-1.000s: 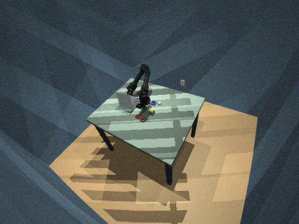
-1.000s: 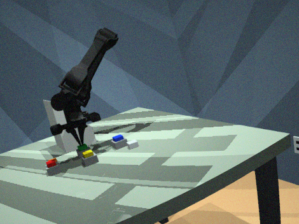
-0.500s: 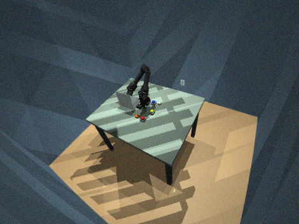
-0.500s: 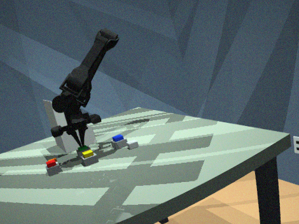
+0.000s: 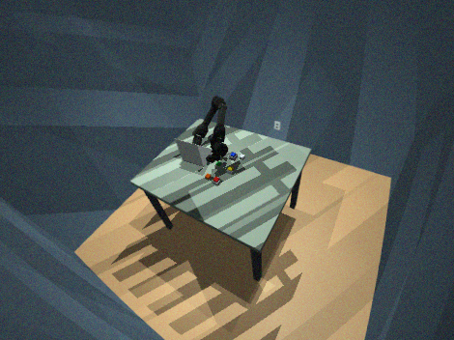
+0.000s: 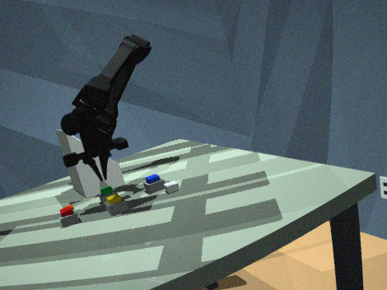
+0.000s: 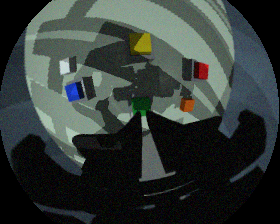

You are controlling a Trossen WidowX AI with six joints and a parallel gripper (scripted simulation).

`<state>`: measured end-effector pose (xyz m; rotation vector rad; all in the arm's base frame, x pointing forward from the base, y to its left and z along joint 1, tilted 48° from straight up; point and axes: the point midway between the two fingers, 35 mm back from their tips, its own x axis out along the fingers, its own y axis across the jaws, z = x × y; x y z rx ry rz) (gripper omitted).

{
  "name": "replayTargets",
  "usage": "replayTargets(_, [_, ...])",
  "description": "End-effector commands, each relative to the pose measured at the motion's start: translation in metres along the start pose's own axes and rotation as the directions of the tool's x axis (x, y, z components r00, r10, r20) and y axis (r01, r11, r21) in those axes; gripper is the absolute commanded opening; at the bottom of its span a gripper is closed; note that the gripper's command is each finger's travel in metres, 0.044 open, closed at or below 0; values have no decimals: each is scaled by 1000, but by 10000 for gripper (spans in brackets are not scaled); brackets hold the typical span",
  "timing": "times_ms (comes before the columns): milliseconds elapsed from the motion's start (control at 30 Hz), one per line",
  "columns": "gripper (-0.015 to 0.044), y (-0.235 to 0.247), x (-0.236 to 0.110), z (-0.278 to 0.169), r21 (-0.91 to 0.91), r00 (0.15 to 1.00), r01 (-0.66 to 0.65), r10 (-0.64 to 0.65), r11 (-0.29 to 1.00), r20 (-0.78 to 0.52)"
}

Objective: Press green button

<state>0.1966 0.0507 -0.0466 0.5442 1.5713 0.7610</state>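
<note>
I have the gripper (image 6: 101,177) pointing straight down, in the left part of the exterior view, with its two dark tapered fingers (image 6: 103,166) pressed almost together and nothing between them. I think this is on purpose: closed fingers make one narrow, stiff tip, which is better for pushing a small cap than two spread ones.

The green button (image 6: 106,190) sits just under that tip, a little left of centre in the exterior view. In the wrist view the green button (image 7: 141,103) is at the middle of the frame, right at the point where the fingers end. I cannot tell from these pictures if the tip already touches the cap or is just above it, and I cannot tell if the cap is pushed down.

The yellow button (image 6: 114,198) is just beside the green one, toward the lower edge, so the descent must stay vertical. The blue button (image 6: 152,179) and a small white block (image 6: 171,186) lie to the right, and the red button (image 6: 67,210) to the lower left.

Every button is a flat coloured cap on a grey box-like base. The table (image 6: 288,194) top has pale and dark green stripes and looks smooth and hard.
</note>
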Motion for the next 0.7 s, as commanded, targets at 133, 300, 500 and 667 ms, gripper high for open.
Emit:
replayTargets(133, [204, 62, -24, 39, -38, 1000, 27, -27, 999, 13])
replayTargets(300, [335, 137, -43, 53, -42, 1000, 20, -19, 999, 16])
replayTargets(500, [400, 216, -64, 39, -6, 1000, -5, 5, 1000, -4])
replayTargets(667, [400, 217, -64, 38, -6, 1000, -6, 6, 1000, -5])
